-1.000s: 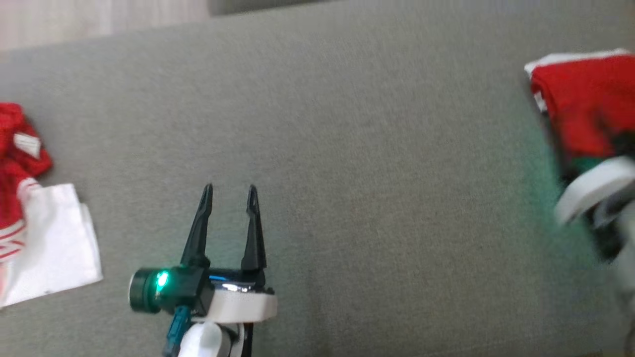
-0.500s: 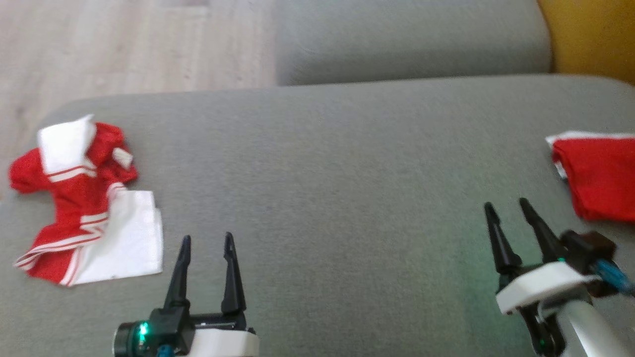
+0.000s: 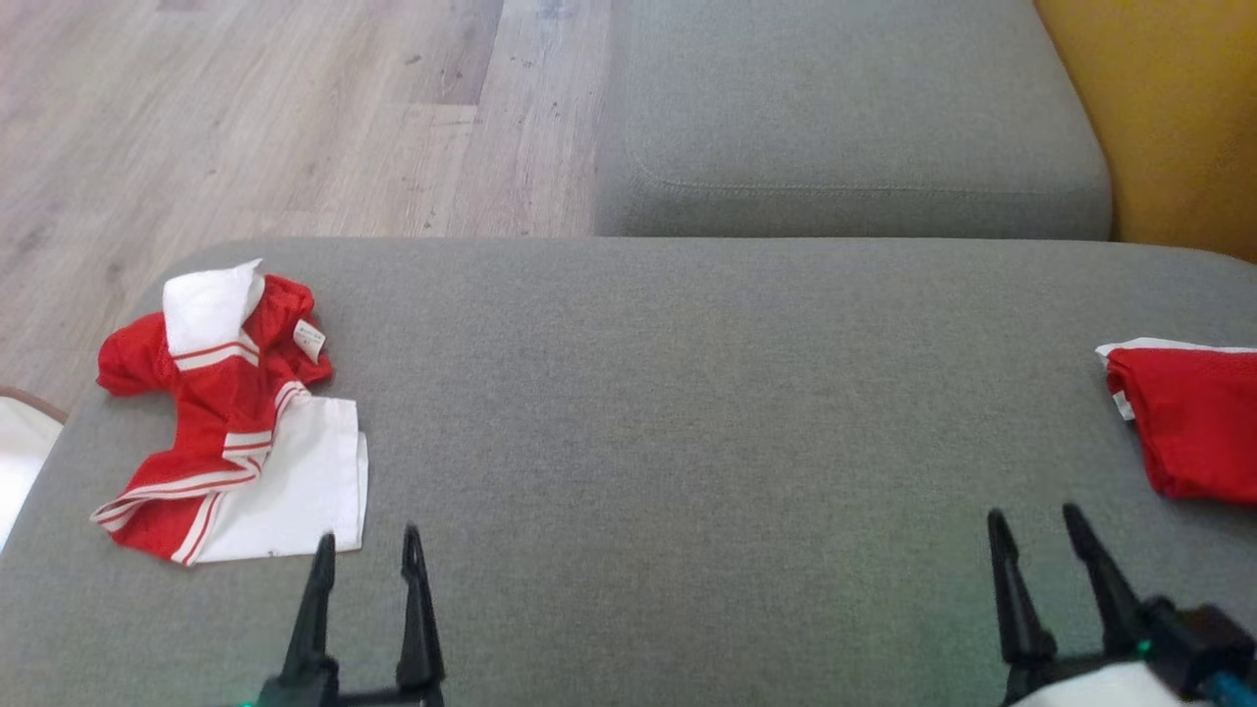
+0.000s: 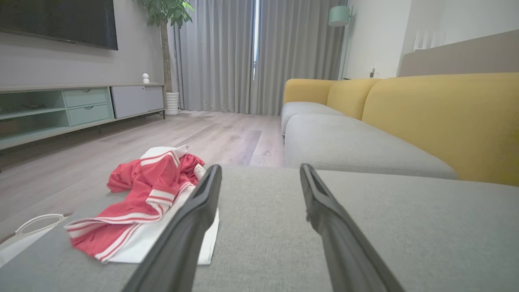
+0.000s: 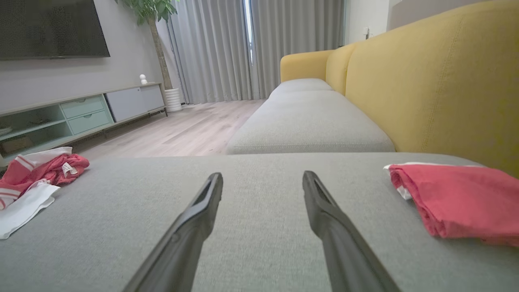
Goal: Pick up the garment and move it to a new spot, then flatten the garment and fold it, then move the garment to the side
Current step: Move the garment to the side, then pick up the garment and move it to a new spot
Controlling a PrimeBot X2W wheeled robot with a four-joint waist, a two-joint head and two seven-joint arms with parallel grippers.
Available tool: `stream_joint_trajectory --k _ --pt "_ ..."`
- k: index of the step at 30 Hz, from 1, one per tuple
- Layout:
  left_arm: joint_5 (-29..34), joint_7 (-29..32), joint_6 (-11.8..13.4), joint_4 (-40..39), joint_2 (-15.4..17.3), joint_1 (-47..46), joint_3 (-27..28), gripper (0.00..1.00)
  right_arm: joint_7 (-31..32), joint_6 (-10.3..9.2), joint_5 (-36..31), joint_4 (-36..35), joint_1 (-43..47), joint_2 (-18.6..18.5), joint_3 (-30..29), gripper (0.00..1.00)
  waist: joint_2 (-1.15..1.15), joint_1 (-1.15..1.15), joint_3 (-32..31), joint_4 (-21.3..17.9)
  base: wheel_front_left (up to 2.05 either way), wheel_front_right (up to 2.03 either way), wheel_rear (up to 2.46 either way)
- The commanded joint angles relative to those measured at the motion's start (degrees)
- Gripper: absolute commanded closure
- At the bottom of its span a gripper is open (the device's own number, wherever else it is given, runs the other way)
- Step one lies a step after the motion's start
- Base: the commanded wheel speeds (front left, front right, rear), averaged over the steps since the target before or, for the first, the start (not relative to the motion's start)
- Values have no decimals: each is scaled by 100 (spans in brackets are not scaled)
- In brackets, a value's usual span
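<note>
Dark left fingers (image 3: 417, 619) spread wide, empty, tips near red-white garment (image 3: 226, 432); right fingers (image 3: 1016, 604) spread wide, empty, over grey cushion (image 3: 687, 442)

Left gripper (image 3: 364, 550) low, fingers apart and empty, right gripper (image 3: 1036, 525) likewise

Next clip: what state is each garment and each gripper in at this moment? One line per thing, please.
Red and white garment: crumpled, unfolded, lying at the left end of the grey seat, not held.
Red garment: folded, lying at the right end, not held.
Left gripper: open, empty.
Right gripper: open, empty.
</note>
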Motion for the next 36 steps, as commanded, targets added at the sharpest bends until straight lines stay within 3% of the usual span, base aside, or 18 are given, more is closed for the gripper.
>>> stream_joint_trajectory --k 1,36 --pt "-2 -31 -33 -149 -24 -130 217 0 -63 -5 -54 -212 -138 -52 120 0 0 1 -19 -12 0 0 0" --pt "155 -31 -105 42 -34 -44 200 0 -63 -5 37 -167 -195 -163 302 0 0 1 -50 -150 0 0 0"
